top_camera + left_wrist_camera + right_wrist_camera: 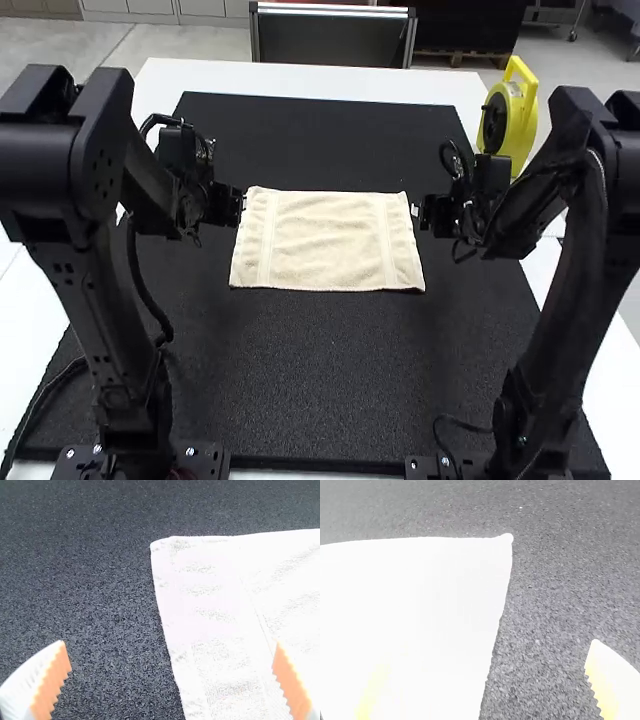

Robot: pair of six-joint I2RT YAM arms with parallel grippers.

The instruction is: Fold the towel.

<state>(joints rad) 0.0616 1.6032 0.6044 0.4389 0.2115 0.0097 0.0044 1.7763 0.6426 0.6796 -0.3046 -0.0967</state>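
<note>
A cream towel (325, 240) lies flat as a wide rectangle, with a woven band along each short side. At its far left corner is my left gripper (242, 204); my right gripper (416, 212) stands beside the right edge near the far corner. In the left wrist view, the open left gripper (167, 672) has its two fingers on either side of the towel's (215, 600) edge, holding nothing. The right wrist view has the right gripper (482, 680) open too, its fingers straddling the side edge of the towel (420, 590).
A black mat (320, 390) covers most of the white table (310, 78) under the towel. At the far right stands a yellow reel (512, 115), behind the right arm. Dark cables hang beside both arms.
</note>
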